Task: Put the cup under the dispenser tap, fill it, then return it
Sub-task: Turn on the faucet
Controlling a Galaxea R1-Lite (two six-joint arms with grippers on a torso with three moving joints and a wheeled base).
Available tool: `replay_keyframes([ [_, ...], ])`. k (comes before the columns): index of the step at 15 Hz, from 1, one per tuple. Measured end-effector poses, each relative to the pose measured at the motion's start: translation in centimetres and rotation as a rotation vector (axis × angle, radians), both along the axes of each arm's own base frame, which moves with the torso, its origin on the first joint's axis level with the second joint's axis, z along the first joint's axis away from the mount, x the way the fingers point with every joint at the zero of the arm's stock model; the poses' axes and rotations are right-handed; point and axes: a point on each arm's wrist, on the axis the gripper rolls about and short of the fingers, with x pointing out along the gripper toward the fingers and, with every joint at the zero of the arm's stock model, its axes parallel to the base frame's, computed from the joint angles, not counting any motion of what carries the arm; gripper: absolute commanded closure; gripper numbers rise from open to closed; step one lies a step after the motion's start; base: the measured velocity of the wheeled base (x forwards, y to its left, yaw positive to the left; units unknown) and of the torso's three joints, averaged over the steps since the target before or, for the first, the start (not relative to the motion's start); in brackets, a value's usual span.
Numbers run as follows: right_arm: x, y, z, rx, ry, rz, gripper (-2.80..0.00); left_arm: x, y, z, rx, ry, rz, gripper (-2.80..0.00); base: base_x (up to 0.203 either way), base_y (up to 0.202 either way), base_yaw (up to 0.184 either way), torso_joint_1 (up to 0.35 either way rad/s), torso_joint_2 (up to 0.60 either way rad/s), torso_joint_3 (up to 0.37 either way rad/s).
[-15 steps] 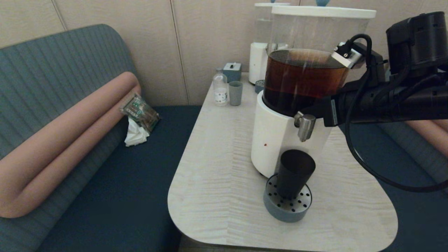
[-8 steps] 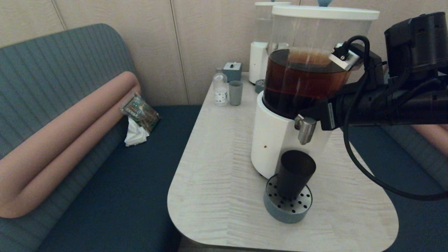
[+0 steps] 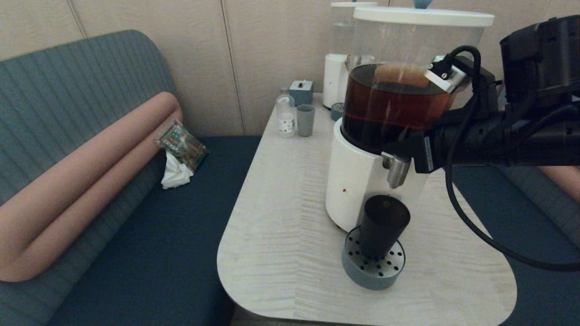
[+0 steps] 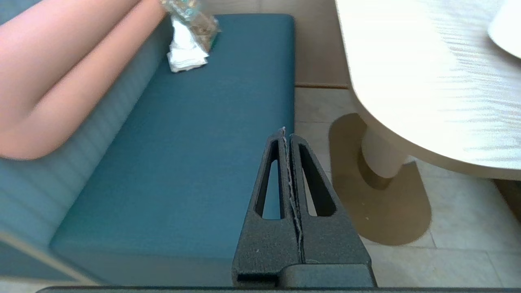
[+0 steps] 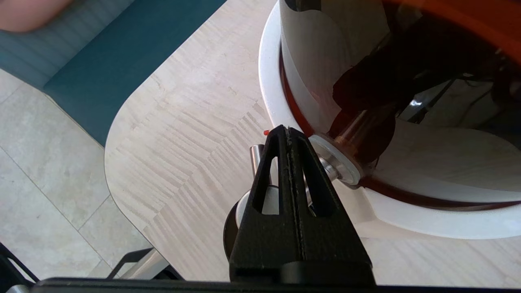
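Observation:
The dark smoky cup stands upright on a round grey perforated drip tray, right below the brushed-steel tap of the big dispenser that holds brown liquid. My right gripper is shut, with its tips resting against the top of the tap. From the right wrist, the shut right gripper covers most of the tap, and the cup's rim peeks out beneath. I see no stream. My left gripper is shut and empty, parked low beside the table over the sofa seat.
At the table's far end stand a small grey-green cup, a clear bottle, a blue box and a smaller white-based dispenser. A packet and a tissue lie on the sofa to the left.
My right arm has sunk slightly, keeping its shut tips on the tap top. The cup has stayed on the drip tray.

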Motion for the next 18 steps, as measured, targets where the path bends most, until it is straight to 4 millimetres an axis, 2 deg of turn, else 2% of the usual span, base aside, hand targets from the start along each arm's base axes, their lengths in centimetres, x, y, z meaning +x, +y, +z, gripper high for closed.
replay_keyframes([
  [5,0.0,0.2,0.1,0.005,-0.001,0.0,0.0,0.0,0.0,0.0,0.0,0.0,0.0,0.0,0.0,0.0,0.0,0.0,0.0,0.0],
  [12,0.9,-1.1,0.7,0.015,-0.06,-0.102,0.0,0.0,0.0,0.0,0.0,0.0,0.0,0.0,0.0,0.0,0.0,0.0,0.0,0.0],
  [18,0.6,-2.0,0.8,0.021,-0.066,-0.129,0.0,0.0,0.0,0.0,0.0,0.0,0.0,0.0,0.0,0.0,0.0,0.0,0.0,0.0],
])
